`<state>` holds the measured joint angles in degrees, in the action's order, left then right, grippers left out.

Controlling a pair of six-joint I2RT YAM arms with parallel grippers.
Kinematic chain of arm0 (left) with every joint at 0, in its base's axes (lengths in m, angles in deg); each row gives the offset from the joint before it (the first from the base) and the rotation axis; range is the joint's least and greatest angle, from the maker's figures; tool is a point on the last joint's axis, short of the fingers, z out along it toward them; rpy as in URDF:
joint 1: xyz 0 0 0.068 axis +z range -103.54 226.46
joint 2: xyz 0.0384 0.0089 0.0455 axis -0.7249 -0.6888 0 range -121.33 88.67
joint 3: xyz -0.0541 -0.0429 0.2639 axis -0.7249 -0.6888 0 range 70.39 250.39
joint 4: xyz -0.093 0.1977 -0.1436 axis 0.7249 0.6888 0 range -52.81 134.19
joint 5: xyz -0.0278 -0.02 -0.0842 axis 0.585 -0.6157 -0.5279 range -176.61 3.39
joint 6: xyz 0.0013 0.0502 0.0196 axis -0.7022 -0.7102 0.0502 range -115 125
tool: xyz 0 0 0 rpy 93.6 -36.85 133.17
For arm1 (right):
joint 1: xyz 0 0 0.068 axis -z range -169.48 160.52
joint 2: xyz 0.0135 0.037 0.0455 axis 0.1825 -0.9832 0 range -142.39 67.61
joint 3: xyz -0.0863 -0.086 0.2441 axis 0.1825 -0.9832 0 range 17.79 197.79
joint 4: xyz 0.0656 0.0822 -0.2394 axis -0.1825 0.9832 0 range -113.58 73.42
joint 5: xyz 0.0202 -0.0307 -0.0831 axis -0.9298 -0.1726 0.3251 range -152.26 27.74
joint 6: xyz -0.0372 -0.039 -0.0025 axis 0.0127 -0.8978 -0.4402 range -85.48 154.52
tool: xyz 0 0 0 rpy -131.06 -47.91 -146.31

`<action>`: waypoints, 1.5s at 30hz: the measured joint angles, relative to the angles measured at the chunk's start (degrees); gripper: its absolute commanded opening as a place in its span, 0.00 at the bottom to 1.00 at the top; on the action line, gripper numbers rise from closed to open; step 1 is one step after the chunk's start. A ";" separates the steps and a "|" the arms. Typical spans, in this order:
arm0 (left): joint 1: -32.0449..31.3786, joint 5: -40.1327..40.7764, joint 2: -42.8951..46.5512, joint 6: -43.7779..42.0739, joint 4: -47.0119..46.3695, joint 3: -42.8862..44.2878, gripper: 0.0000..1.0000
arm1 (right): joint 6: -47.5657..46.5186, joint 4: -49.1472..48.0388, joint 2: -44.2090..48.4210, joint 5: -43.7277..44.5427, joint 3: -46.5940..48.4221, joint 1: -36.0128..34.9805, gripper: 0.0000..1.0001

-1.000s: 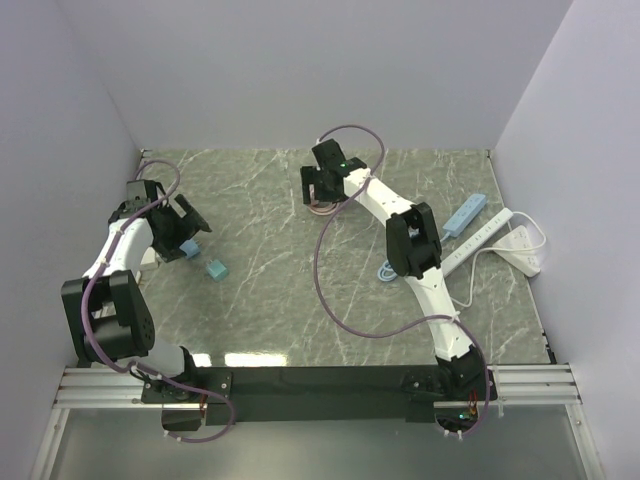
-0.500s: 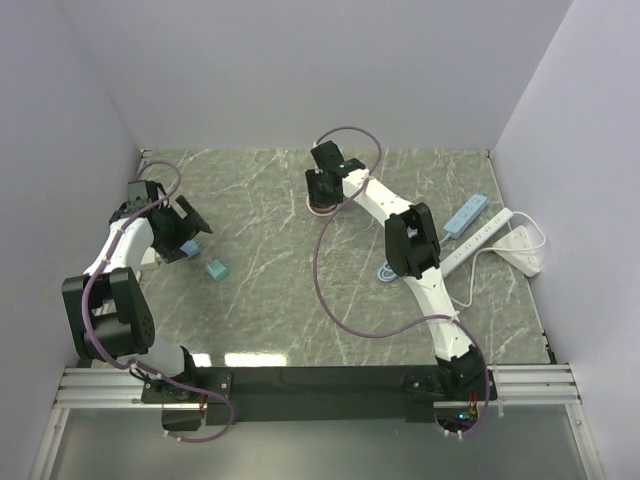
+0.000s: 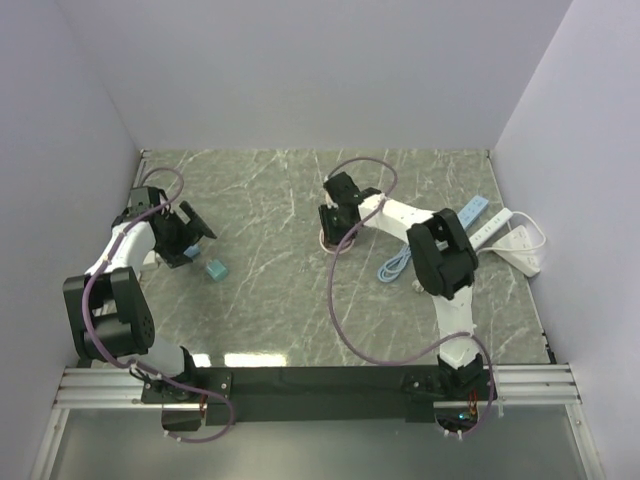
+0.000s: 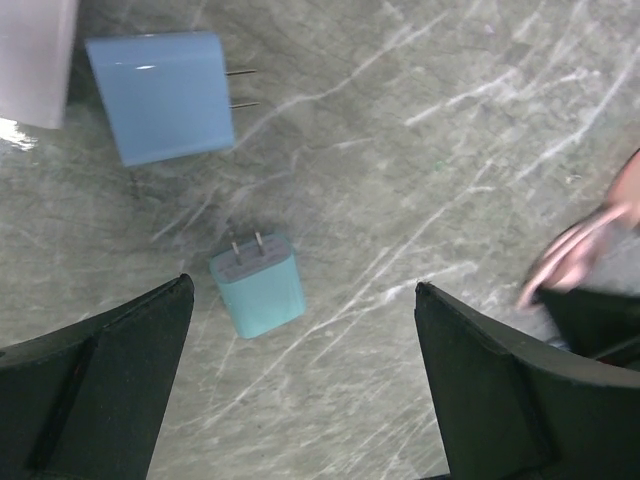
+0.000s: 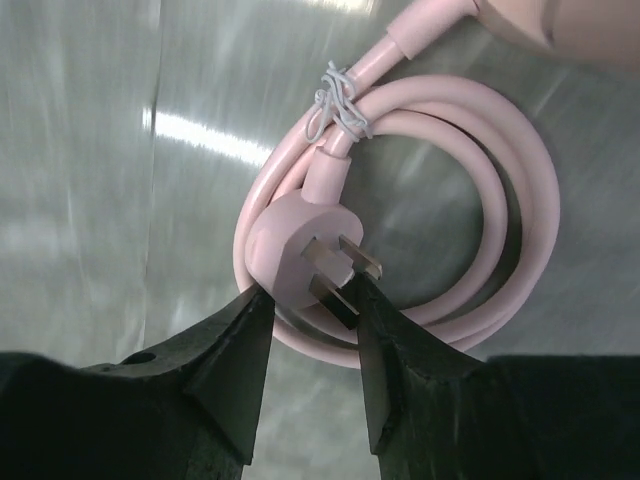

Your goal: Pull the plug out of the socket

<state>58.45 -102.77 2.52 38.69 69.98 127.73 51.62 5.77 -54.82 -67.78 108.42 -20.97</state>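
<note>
the right tool [image 5: 310,305] is clamped on the pink plug [image 5: 285,245] at mid-frame of its wrist view, prongs bare and in no socket, so the pull looks done and next comes lowering it to the worktop [image 3: 270,190] and letting go, while the left tool [image 4: 302,300] gapes idle

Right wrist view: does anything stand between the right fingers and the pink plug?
Nothing visible does. The pink plug lies right at the tips of the right gripper, prongs bared, on its own coiled cord. Whether the fingers pinch it yet cannot be told.
</note>
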 measured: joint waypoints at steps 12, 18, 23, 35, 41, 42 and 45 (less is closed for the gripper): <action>-3.41 -3.67 1.66 0.22 -1.77 0.00 0.99 | 10.56 -3.52 23.56 -8.68 -32.92 -24.28 0.61; -10.40 -4.46 2.03 0.46 -2.49 0.68 1.00 | 11.93 -1.62 28.39 -7.28 -31.47 -22.60 0.81; -20.48 -3.48 1.51 1.18 -2.47 4.70 0.99 | 12.76 -6.05 36.98 -7.72 -28.85 -17.27 0.86; -39.21 0.87 -9.20 3.85 -2.49 17.53 1.00 | 23.89 -1.33 62.34 12.39 -34.32 0.09 0.90; -49.24 8.68 -19.61 2.27 3.06 31.30 0.98 | 28.04 4.11 65.85 17.00 -41.57 3.61 0.90; -50.97 10.27 -21.00 1.90 4.44 33.31 0.97 | 28.57 4.94 66.16 16.90 -43.32 3.98 0.91; -55.43 14.60 -23.21 1.09 7.17 35.56 0.94 | 30.10 6.49 66.55 16.35 -47.41 5.79 0.91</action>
<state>3.02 -88.17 -20.70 39.78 77.15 163.29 81.72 12.26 11.73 -51.43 61.01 -15.18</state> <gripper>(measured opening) 0.949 0.906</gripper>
